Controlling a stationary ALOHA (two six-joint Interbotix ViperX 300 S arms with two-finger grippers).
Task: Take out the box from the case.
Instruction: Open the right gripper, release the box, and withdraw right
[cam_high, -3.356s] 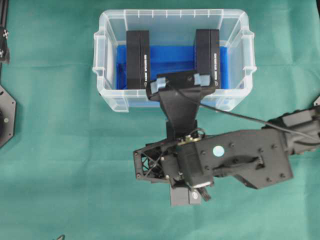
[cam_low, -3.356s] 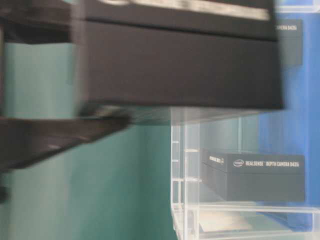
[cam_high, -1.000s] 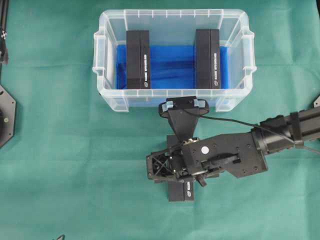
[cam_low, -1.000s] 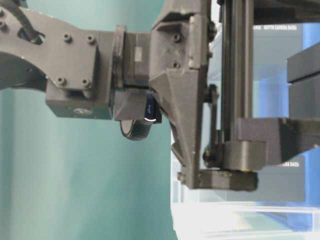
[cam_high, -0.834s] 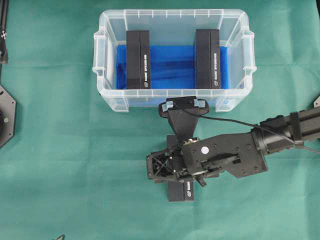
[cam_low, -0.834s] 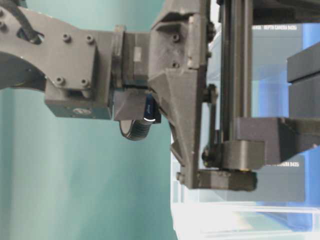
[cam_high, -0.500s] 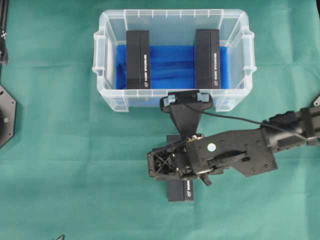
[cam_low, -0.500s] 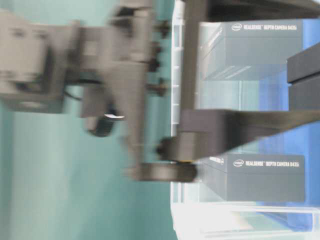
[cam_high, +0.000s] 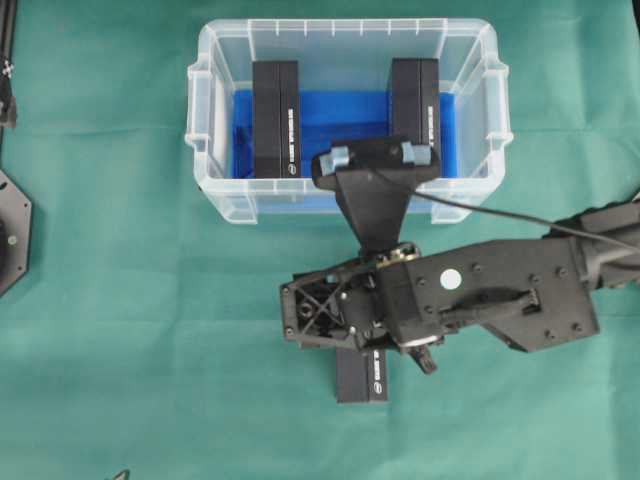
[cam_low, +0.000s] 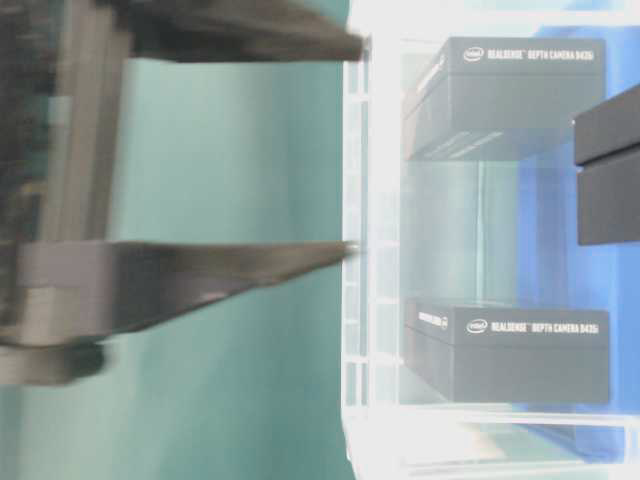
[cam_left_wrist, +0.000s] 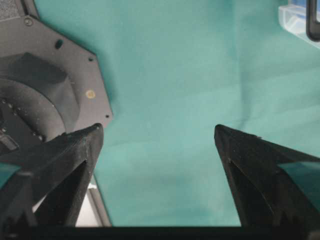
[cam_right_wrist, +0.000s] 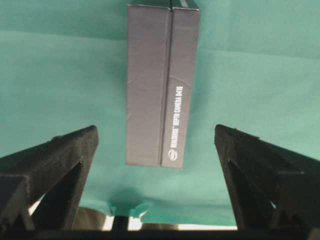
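The case (cam_high: 345, 35) is a clear plastic bin lined with blue cloth, at the back middle of the table. Two black boxes stand inside it, one on the left (cam_high: 275, 118) and one on the right (cam_high: 415, 105). Another black box (cam_high: 362, 375) (cam_right_wrist: 160, 85) lies on the green cloth in front of the case. My right gripper (cam_right_wrist: 155, 128) hangs open above that box, with its fingers (cam_low: 200, 280) apart from it and nothing held. My left gripper (cam_left_wrist: 158, 126) is open over bare cloth, far to the left.
The right arm (cam_high: 500, 295) reaches in from the right, and its wrist camera (cam_high: 375, 160) overhangs the case's front wall. The left arm's black base (cam_left_wrist: 40, 90) (cam_high: 10, 230) sits at the left edge. Green cloth (cam_high: 150, 350) covers the table.
My right gripper has lifted off the box on the cloth and shifted toward the case, jaws still open. The box stays on the cloth. The left arm has not moved.
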